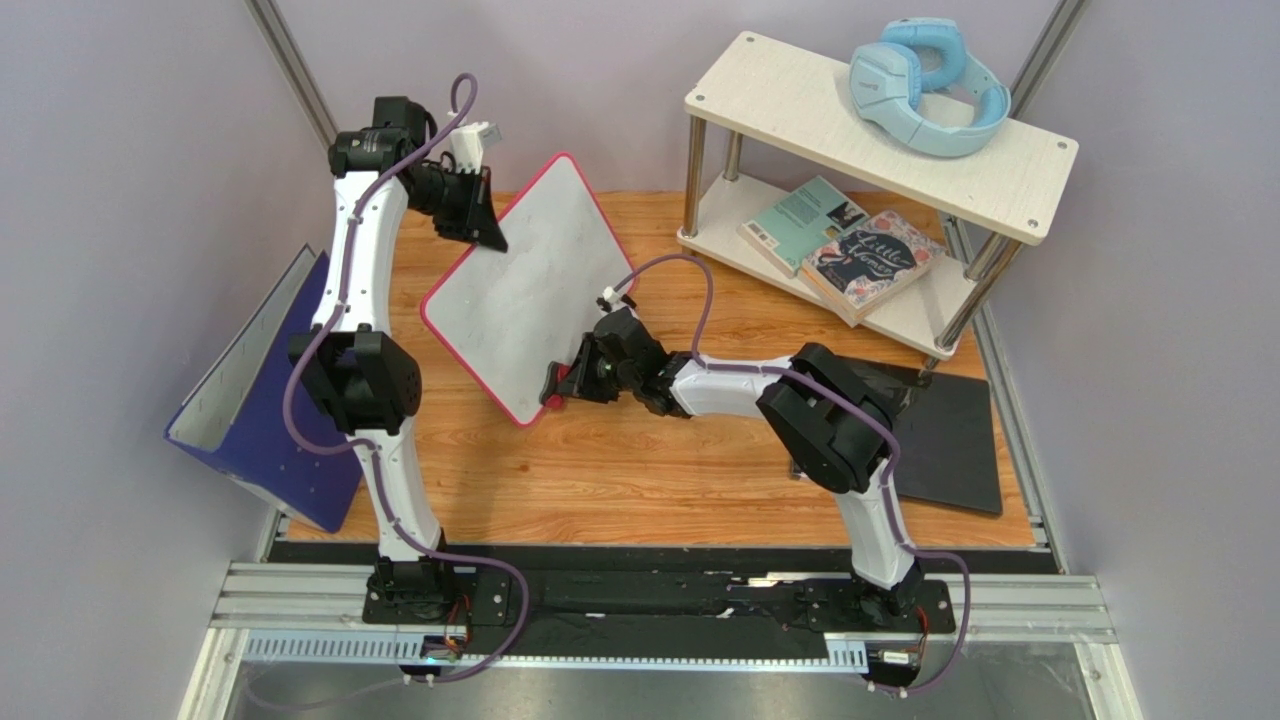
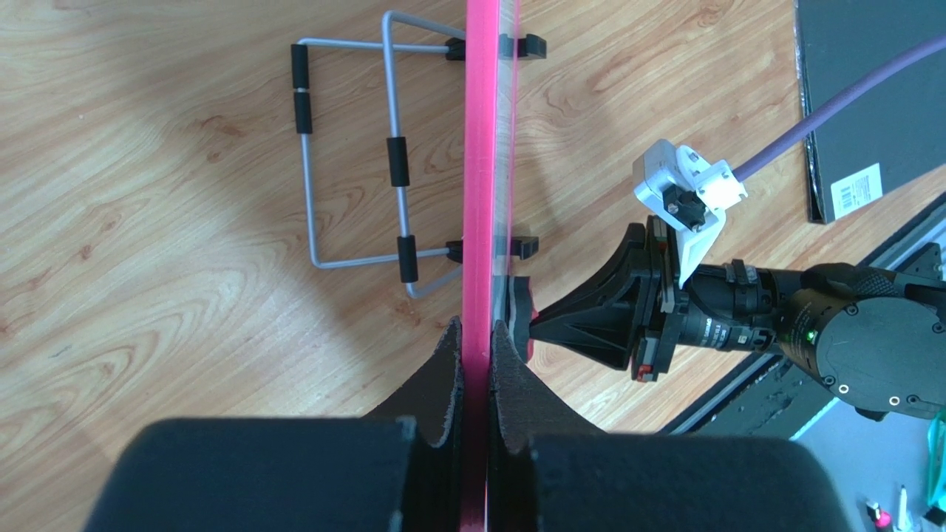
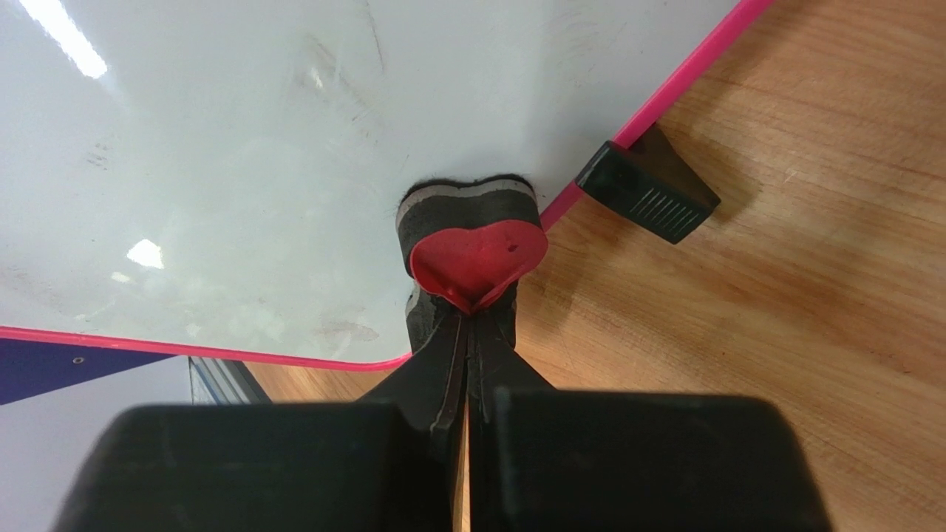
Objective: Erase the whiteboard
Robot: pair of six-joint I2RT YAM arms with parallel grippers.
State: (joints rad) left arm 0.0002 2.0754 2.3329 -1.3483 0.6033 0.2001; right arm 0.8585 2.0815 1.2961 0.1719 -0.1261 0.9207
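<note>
The whiteboard [image 1: 526,285], white with a red-pink border, stands tilted on the wooden table. My left gripper [image 1: 478,210] is shut on its top edge; in the left wrist view the pink rim [image 2: 480,200] runs between the closed jaws of the gripper [image 2: 477,344]. My right gripper [image 1: 564,378] is shut on a red heart-shaped eraser [image 3: 477,255] and presses its dark felt against the board's lower edge [image 3: 222,166]. Faint smudges show on the white surface. A black foot [image 3: 650,188] shows beside the eraser.
A blue-purple folder [image 1: 263,398] leans at the left wall. A white two-tier shelf [image 1: 887,120] at the back right holds blue headphones [image 1: 924,83] and books [image 1: 849,248]. A black mat [image 1: 939,435] lies on the right. The board's wire stand [image 2: 355,155] lies behind it.
</note>
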